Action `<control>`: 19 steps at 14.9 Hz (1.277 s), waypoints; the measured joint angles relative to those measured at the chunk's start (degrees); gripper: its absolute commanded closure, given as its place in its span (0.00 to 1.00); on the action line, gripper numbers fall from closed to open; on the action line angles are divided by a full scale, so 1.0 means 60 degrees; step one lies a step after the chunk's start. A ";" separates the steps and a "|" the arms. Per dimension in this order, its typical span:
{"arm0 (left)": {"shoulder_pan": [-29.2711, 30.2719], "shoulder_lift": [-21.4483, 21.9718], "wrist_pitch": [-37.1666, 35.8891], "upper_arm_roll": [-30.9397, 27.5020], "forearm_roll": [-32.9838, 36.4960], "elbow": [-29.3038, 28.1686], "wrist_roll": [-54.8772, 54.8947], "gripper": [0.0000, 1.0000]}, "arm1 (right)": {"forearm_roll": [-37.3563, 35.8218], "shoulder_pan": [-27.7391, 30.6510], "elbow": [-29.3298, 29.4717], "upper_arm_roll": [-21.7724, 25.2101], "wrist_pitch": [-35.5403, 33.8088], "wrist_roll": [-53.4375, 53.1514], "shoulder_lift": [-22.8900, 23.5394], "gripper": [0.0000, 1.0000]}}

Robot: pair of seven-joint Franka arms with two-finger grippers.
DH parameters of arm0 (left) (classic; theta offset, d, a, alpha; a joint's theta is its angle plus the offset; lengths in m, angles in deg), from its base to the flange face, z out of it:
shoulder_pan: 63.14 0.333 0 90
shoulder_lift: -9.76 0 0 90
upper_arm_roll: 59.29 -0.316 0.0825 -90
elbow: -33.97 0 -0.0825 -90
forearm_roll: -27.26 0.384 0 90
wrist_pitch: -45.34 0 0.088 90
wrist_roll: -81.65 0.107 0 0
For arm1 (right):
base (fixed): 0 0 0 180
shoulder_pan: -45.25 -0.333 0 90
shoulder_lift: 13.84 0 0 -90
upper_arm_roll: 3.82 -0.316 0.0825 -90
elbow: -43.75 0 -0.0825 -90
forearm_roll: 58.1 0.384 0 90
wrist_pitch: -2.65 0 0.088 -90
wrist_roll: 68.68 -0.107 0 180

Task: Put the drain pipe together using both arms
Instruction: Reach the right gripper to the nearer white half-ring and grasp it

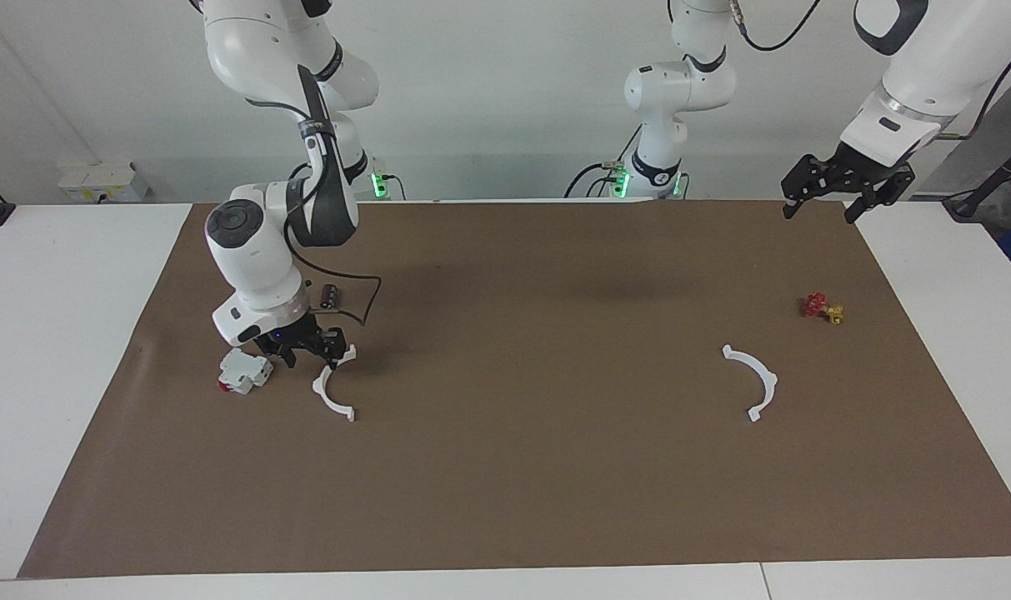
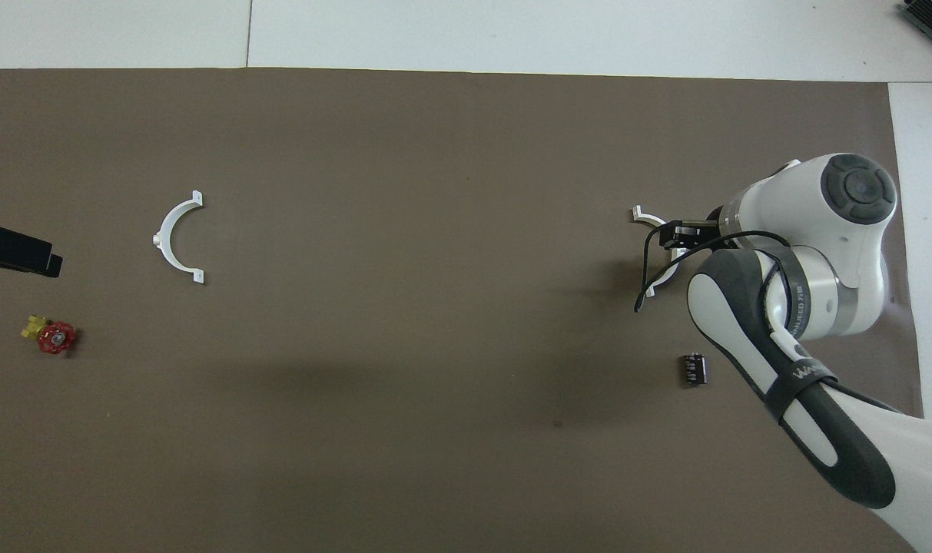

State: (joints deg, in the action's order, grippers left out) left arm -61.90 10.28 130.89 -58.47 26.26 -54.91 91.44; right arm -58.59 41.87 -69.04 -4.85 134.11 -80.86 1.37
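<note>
Pickup is under way: right end effector [image 1: 309, 348] is low at one half-ring [image 1: 332, 392], apparently closing on the middle of its arc, while left end effector [image 1: 847, 185], open, waits above the counter [image 1: 505, 467] corner, well apart from the other half-ring [image 1: 755, 382]; next, lift and join them.

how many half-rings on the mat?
2. One half-ring under the right gripper, beside the white-and-red block; the other lies alone toward the left arm's end.

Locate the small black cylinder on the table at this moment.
The black cylinder lies on the brown mat toward the right arm's end, nearer the robots than the half-ring under the right tool.
</note>
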 measured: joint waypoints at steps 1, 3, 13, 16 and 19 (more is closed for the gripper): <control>0.0000 0.0000 0.0000 0.0000 0.0000 0.0000 0.0000 0.00 | -0.0002 -0.0030 -0.0028 -0.0001 0.0050 -0.0094 0.0042 0.27; 0.0000 0.0000 0.0000 0.0000 0.0000 0.0000 0.0000 0.00 | -0.0005 -0.0068 -0.0204 -0.0001 0.0378 -0.0220 0.0106 0.27; 0.0000 0.0000 0.0000 0.0000 0.0000 -0.0001 0.0000 0.00 | -0.0060 -0.0023 -0.0804 0.0025 0.1151 -0.0295 0.0278 0.38; 0.0000 0.0000 0.0000 0.0000 0.0000 -0.0001 0.0000 0.00 | -0.0084 -0.0021 -0.0918 0.0024 0.1240 -0.0722 0.0298 0.44; 0.0000 0.0001 0.0000 0.0000 0.0000 -0.0001 0.0000 0.00 | -0.0104 -0.0021 -0.1032 0.0023 0.1399 -0.0896 0.0313 0.56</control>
State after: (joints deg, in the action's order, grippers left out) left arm -61.90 10.28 130.89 -58.47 26.26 -54.92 91.44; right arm -59.22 41.74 -75.23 -4.71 142.51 -86.23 3.25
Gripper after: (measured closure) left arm 0.000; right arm 0.476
